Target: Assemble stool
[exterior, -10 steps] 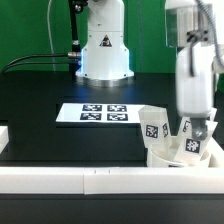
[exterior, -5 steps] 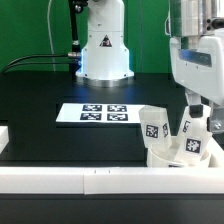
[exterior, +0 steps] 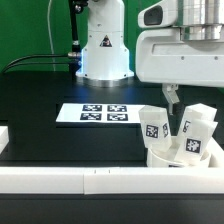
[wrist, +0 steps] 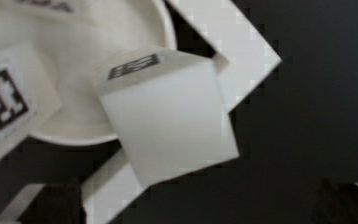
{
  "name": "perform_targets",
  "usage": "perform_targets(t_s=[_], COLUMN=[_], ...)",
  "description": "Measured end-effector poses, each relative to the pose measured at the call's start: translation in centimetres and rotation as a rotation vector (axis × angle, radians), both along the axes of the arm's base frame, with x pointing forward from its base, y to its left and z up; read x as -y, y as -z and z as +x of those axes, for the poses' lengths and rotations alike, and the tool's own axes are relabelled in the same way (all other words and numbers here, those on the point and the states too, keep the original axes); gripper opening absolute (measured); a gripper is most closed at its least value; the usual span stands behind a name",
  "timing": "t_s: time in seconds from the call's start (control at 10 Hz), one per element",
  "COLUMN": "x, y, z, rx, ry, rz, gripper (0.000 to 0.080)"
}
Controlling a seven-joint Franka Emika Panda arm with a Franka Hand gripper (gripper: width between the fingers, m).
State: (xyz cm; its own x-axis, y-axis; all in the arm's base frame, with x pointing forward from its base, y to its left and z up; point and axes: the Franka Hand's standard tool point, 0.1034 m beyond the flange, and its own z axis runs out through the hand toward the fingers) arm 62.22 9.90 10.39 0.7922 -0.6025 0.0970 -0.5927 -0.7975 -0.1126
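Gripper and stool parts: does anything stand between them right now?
Nothing visible does. The open gripper hangs just above the stool, whose legs stick up from the seat, with only air between. The marker board lies off to the side.

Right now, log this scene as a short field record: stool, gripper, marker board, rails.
stool: partly built, seat at the exterior view's lower right with three tagged legs standing up from it
second and third legs: upright, nearer the exterior view's right
gripper: open, above the stool and its legs, holding nothing
marker board: flat on the black table, left of the stool in the exterior view
border rail: white, along the near edge
wrist view: a white leg fills the middle, blurred
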Motion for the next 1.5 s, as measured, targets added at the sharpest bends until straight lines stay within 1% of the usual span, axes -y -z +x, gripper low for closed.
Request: perform_targets(t_s=[0.3,0.4,0.5,0.6,0.7,0.8,1.1,1.2,1.3,1.4,1.5], x=[0.6,0.8,0.9,0.8,0.5,0.3,1.3,1.4,1.0,0.5,0.1], y=[0.0,-0.1,-0.3,-0.2,0.2,0.1,0.0,0.1,0.1,-0.2,-0.4], z=[0.1,0.1,0.4,0.4,0.3,0.5,0.6,0.3,-0.4,-0.6,-0.5], rx=[0.003,0.003,0.002,-0.005,-0.039,-0.038,-0.052,-0.074,-0.13,-0.173,-0.172], ry=[-0.149,-0.236,-0.421,-0.598,-0.764,-0.815,-0.994,-1.022,-1.053,-1.087,-1.122], rz=[-0.038,-0.061,-0.107,-0.132,-0.128,-0.138,-0.189,-0.183,-0.138,-0.092,-0.088], gripper=[0.0649,0.0649,0.0649,0.0649,0.0649,0.0649,0.0649,0.0649,0.0649,0.0649,0.0649])
